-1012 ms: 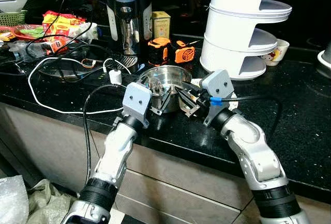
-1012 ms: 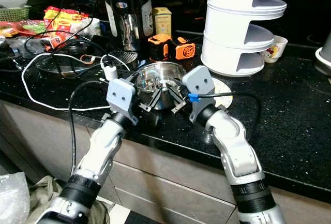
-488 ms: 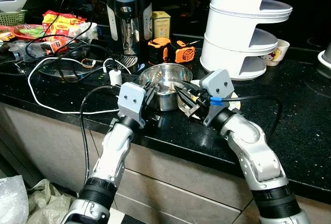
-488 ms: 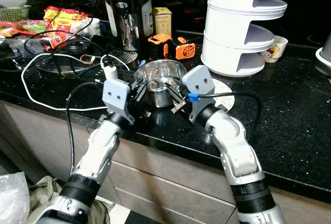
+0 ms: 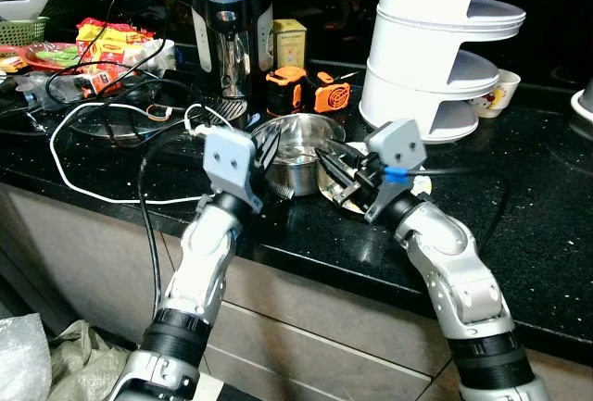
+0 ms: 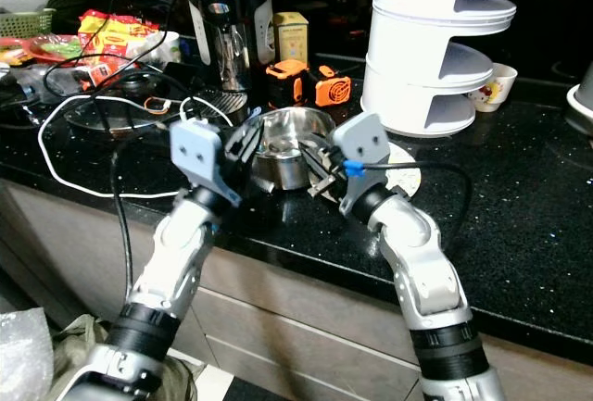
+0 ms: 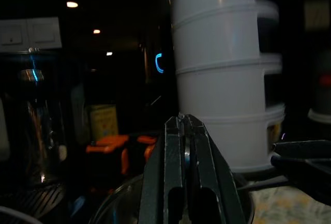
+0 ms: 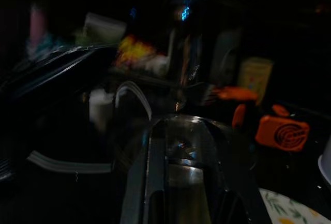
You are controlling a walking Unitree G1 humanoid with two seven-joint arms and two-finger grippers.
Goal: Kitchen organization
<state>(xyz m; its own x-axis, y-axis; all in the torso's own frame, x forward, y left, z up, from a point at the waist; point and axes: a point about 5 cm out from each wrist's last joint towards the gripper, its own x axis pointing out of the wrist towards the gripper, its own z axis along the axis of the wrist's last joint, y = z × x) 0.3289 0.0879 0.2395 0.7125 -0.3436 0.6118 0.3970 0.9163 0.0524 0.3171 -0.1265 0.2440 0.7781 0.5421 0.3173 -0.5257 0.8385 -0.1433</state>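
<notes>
Both tools are at the steel pot's (image 5: 295, 146) rim, left tool (image 5: 269, 153) at its left, right tool (image 5: 338, 171) opposite.

We stand before a counter (image 5: 519, 234) with a steel bowl (image 5: 298, 146) near its front edge. Our left gripper (image 5: 269, 153) sits at the bowl's left rim and our right gripper (image 5: 338, 177) at its right rim. Behind the bowl lie two orange devices (image 5: 301, 89), side by side; a kettle (image 5: 230, 31) stands to their left, with a small box (image 5: 289, 43) just behind. A tiered rack (image 5: 445, 40) rises to the right, a cup (image 5: 505, 91) beside it. Cables (image 5: 102, 132) and snack packets (image 5: 107, 49) spread over the counter's left.
</notes>
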